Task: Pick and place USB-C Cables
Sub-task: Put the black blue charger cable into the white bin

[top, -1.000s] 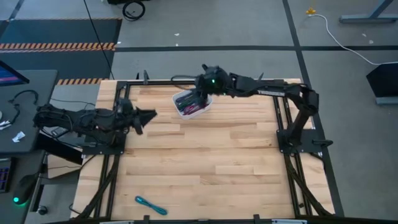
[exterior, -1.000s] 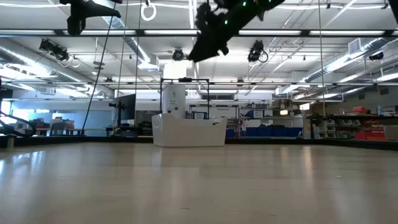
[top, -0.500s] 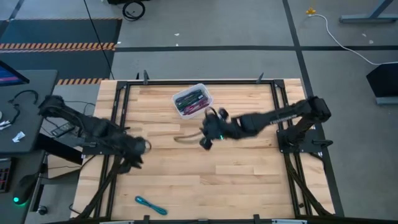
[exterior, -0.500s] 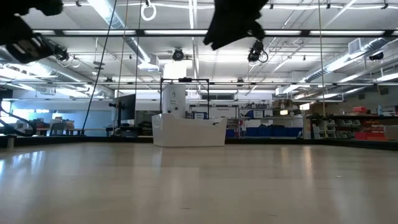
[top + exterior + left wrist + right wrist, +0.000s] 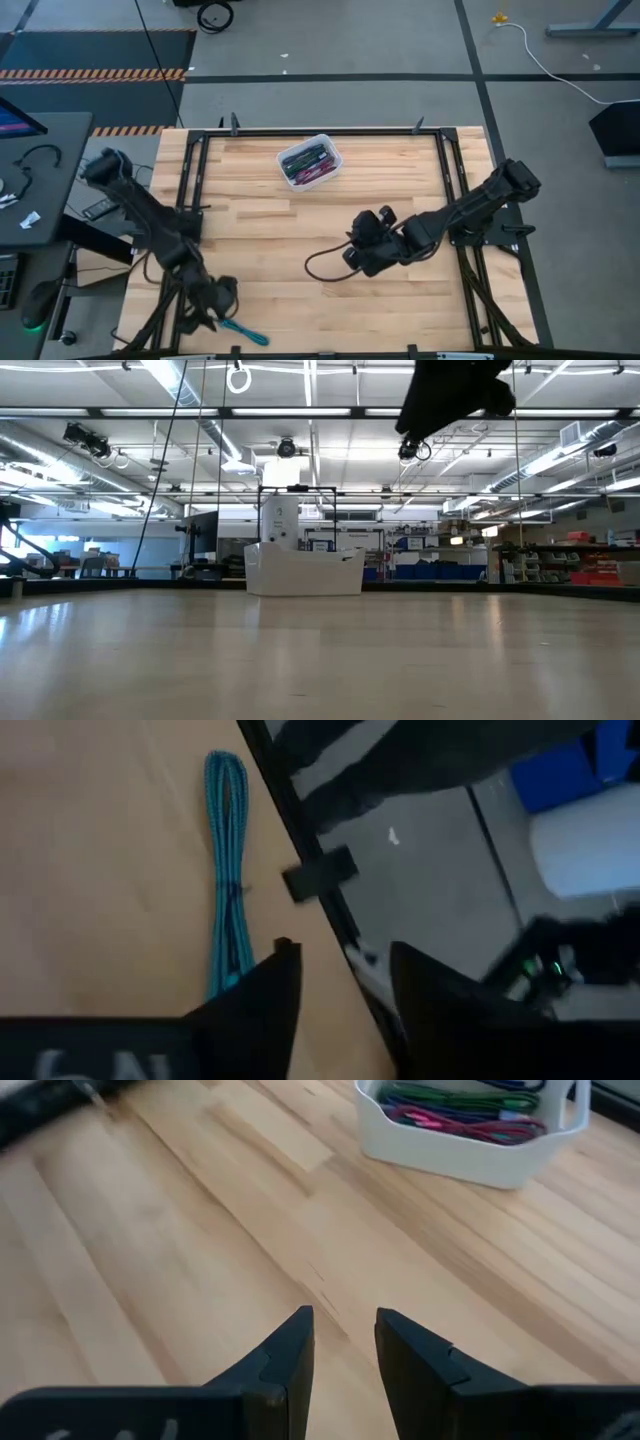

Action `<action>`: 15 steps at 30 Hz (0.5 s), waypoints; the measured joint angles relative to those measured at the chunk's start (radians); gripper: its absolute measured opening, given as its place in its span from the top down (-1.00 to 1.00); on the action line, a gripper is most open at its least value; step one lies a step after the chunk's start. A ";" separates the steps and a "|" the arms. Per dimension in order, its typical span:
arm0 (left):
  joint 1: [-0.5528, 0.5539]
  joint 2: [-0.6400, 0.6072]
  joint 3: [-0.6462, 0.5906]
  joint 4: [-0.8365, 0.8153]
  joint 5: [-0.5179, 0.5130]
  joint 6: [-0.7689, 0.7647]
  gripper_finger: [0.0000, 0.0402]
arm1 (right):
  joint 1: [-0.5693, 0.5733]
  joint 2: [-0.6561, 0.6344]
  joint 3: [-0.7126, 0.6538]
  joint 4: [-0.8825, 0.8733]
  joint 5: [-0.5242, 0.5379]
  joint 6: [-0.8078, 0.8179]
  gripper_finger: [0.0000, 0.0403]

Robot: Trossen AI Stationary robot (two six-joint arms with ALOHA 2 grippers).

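Observation:
One teal USB-C cable lies flat on the wood by the table's near edge; in the left wrist view the teal cable runs beside the black frame rail. My left gripper hovers just left of it, open, touching nothing. The white bin stands near the far edge, and the right wrist view shows the bin holding green, magenta and purple cables. My right gripper is over the table's middle, open by a narrow gap and empty.
A black metal frame runs along the table's edges, and its rail passes close to the teal cable. A loop of black arm wiring hangs by the right gripper. Bare wood lies between bin and near edge.
My right gripper has left the bin and swung toward the near edge, over the table's middle. My left gripper has travelled from the left side toward the near edge, ending beside the teal cable. The cable and bin have stayed put.

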 joint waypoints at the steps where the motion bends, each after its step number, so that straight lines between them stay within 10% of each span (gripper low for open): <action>1: -0.017 0.030 0.000 0.037 -0.019 -0.024 0.13 | 0.005 -0.002 0.000 -0.022 -0.003 0.000 0.43; 15: -0.128 0.425 0.190 -0.037 -0.368 -0.152 -0.04 | 0.120 -0.133 0.000 -0.501 0.124 0.174 0.43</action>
